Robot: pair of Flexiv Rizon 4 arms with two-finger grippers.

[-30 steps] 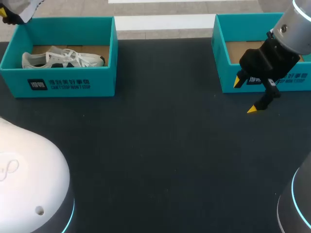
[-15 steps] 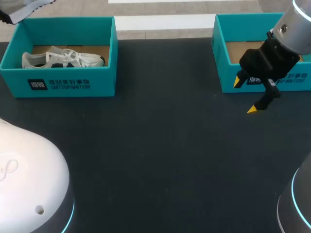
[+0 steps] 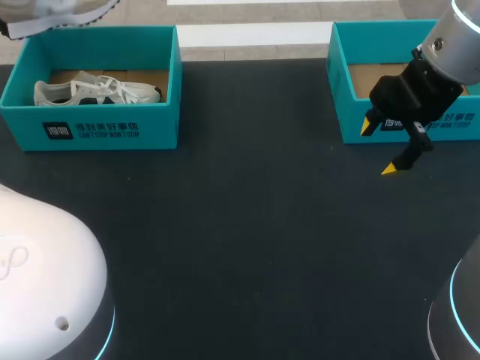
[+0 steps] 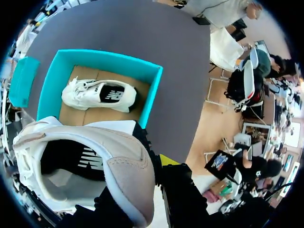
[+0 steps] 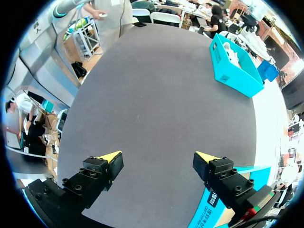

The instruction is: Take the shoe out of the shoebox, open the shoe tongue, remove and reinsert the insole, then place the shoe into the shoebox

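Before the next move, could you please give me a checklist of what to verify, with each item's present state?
1. Lifted shoe out of the left shoebox: ok, held above it.
2. Left gripper hold: cannot tell how firm; only one yellow tip shows, beside the shoe.
3. Second shoe inside the left shoebox: ok, standing on its sole.
4. Right gripper free to help: ok, open, over the table in front of the right shoebox.
5. Tongue opened: cannot tell.
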